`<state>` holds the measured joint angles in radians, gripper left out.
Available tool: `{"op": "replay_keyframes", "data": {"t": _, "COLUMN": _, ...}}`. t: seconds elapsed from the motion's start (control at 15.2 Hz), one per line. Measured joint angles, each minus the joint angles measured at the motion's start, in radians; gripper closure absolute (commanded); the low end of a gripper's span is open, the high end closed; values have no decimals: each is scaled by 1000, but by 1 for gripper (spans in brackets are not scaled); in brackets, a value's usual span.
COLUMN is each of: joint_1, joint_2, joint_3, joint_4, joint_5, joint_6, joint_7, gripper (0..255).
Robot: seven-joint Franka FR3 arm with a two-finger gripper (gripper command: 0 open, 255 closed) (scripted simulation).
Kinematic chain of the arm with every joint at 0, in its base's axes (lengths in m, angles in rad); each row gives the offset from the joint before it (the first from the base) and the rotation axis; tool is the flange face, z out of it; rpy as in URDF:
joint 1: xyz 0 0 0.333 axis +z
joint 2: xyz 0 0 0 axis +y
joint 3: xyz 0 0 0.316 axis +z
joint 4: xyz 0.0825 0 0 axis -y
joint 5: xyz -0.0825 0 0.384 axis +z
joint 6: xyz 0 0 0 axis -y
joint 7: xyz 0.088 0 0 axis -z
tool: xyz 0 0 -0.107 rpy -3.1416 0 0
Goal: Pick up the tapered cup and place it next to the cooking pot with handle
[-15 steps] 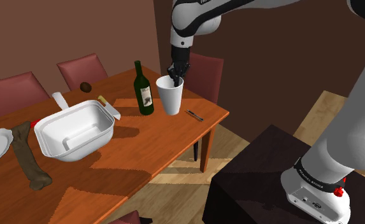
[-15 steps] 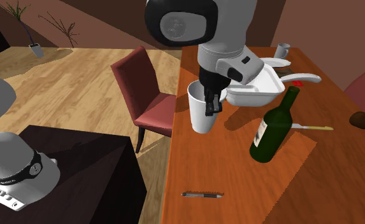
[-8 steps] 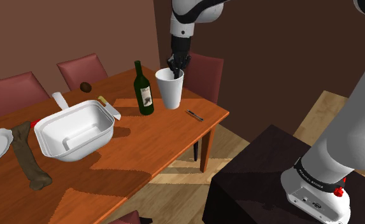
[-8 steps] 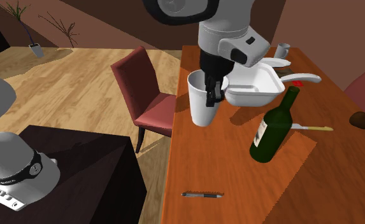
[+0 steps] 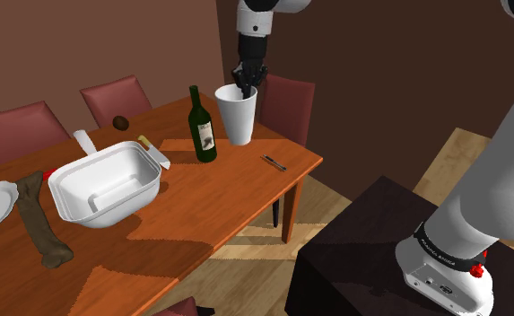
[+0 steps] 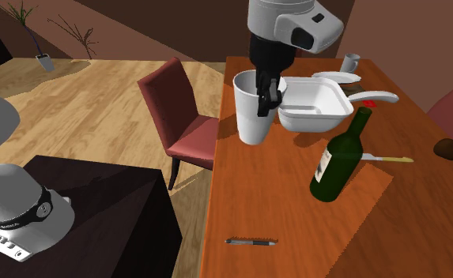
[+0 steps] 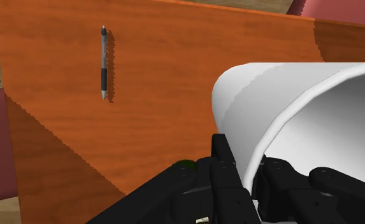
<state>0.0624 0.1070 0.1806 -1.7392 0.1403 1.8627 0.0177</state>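
**Cup in the tool, pot beyond the bottle**

The white tapered cup [image 5: 237,115] [image 6: 254,110] [image 7: 302,127] hangs upright from the tool [image 5: 244,90] [image 6: 264,99] [image 7: 248,184]. The tool is closed on the cup's rim wall, one finger inside and one outside. The cup looks clear of the surface [image 5: 228,197] beneath it.

The white cooking pot [image 5: 107,184] [image 6: 315,107] with its handle lies well away from the tool, and the dark bottle [image 5: 202,130] [image 6: 339,158] stands between them.

We judge this to be the carry toward the pot. A rim pinch may let the cup swivel, so we want it level and moved gently. We can either clear the bottle's neck or swing round it on the side nearer the stand.

The tool hangs near a corner of the surface, with a red chair [image 5: 286,103] [image 6: 177,110] just behind it. A pen [image 5: 274,162] [image 6: 251,242] [image 7: 103,62] lies near the edge below the tool. Bare wood opens beside the pot on the tool's side, and we think the cup can land there.
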Motion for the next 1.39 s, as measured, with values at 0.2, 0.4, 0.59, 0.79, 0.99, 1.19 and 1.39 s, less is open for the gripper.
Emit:
{"op": "replay_keyframes", "data": {"t": 0.2, "joint_1": 32, "joint_2": 21, "joint_3": 24, "joint_4": 31, "joint_5": -9, "joint_6": -2, "joint_7": 58, "gripper": 255}}
{"op": "replay_keyframes", "data": {"t": 0.4, "joint_1": 75, "joint_2": 58, "joint_3": 54, "joint_4": 71, "joint_5": -23, "joint_6": 4, "joint_7": 132, "gripper": 255}}
{"op": "replay_keyframes", "data": {"t": 0.59, "joint_1": 118, "joint_2": 101, "joint_3": 79, "joint_4": 134, "joint_5": -42, "joint_6": -9, "joint_7": 203, "gripper": 255}}
{"op": "replay_keyframes", "data": {"t": 0.79, "joint_1": 163, "joint_2": 150, "joint_3": 100, "joint_4": 192, "joint_5": -64, "joint_6": -11, "joint_7": 273, "gripper": 255}}
{"op": "replay_keyframes", "data": {"t": 0.99, "joint_1": 216, "joint_2": 206, "joint_3": 120, "joint_4": 265, "joint_5": -91, "joint_6": -21, "joint_7": 346, "gripper": 255}}
{"op": "replay_keyframes", "data": {"t": 1.19, "joint_1": 271, "joint_2": 283, "joint_3": 133, "joint_4": 379, "joint_5": -122, "joint_6": -54, "joint_7": 412, "gripper": 255}}
{"op": "replay_keyframes", "data": {"t": 1.39, "joint_1": 333, "joint_2": 361, "joint_3": 143, "joint_4": 484, "joint_5": -154, "joint_6": -77, "joint_7": 478, "gripper": 255}}
